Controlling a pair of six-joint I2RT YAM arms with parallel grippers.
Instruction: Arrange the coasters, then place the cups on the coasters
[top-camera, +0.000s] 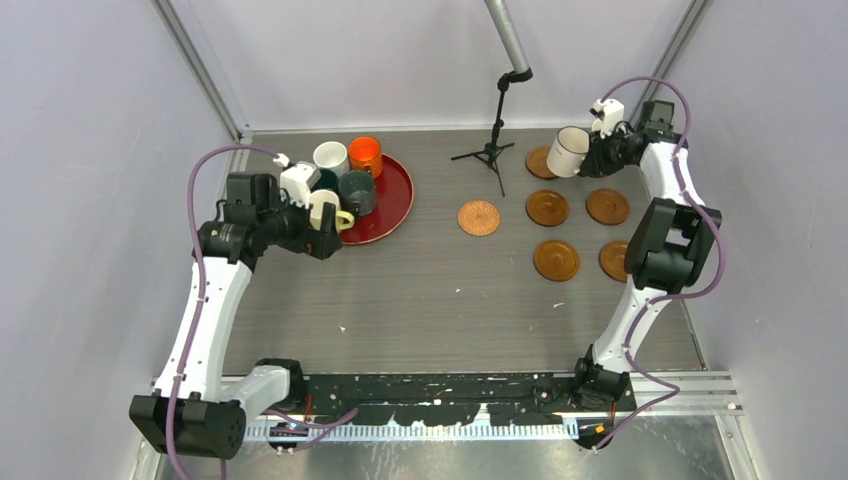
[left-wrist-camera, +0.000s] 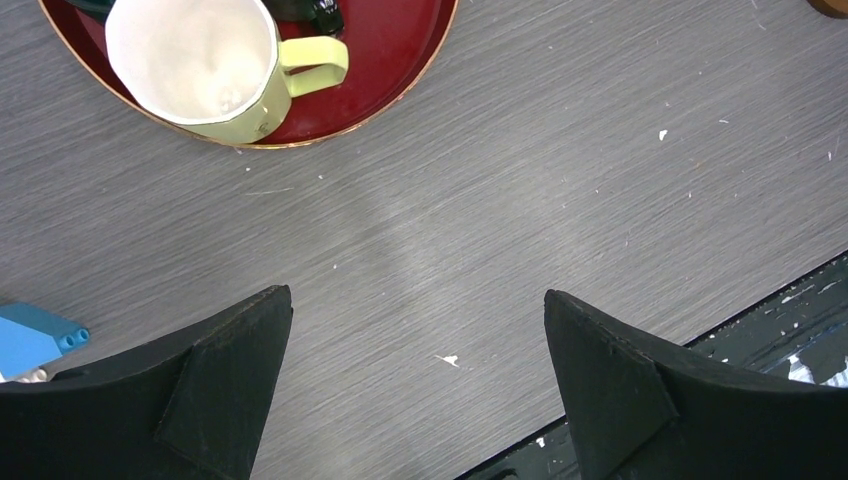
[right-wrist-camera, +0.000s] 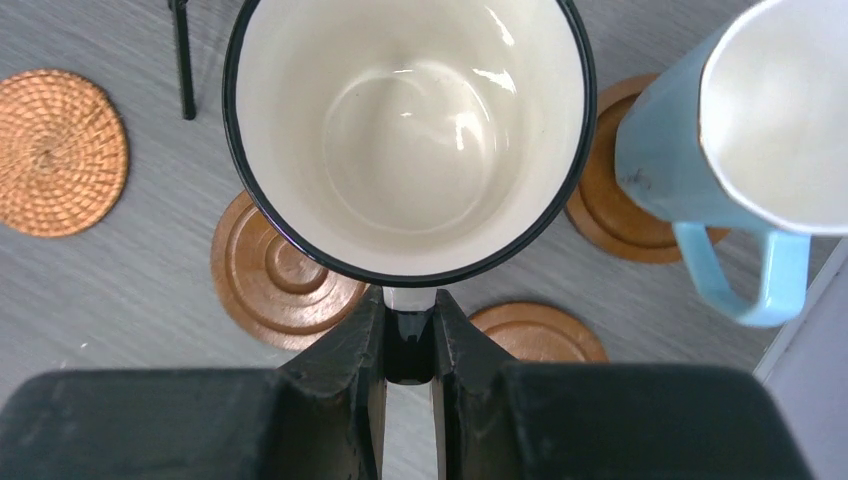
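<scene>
Right tool pinches the cream cup by its handle; likely stiff, breakable ceramic. Left tool gapes wide.

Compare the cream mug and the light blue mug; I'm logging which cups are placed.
The cream mug has a dark rim and is held by its handle in the right gripper; the light blue mug has a plain rim and sits on a wooden coaster. Both are empty, pale inside.
</scene>
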